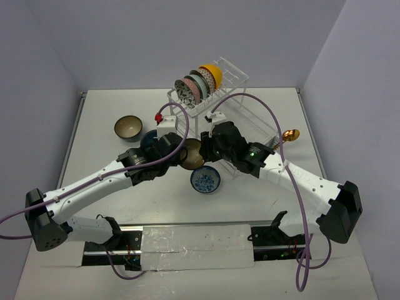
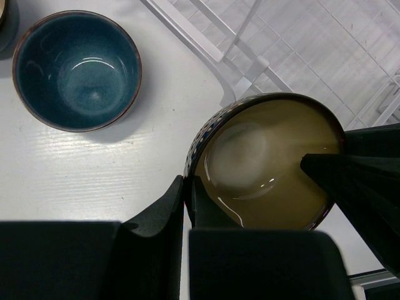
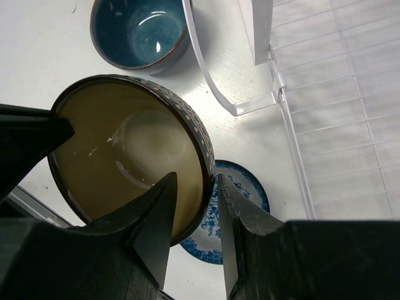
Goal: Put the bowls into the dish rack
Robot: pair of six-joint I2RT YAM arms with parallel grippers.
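Between right gripper [image 3: 195,181] fingers, still part open, has brown bowl [image 3: 125,150] rim; with left gripper [image 2: 187,187] clamps the opposite rim, probably handing over toward dish rack [image 3: 331,81] just beyond.

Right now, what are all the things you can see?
dish rack: one, clear and white, far side, middle.
racked bowls: about four, patterned, pale, yellow, upper shelf.
brown bowl: one, cream inside, left of the rack.
dark blue bowl: one, beside the rack's front corner.
dotted bowl: one, yellowish inside, gripped by the left pincer.
blue-patterned bowl: one, blue on white, before the rack.
gold spoon: one, right of the rack.
white box: one, red-topped, left of the rack.
left pincer: one, black, shut on the dotted bowl's rim.
right pincer: one, black, part open around the same rim.
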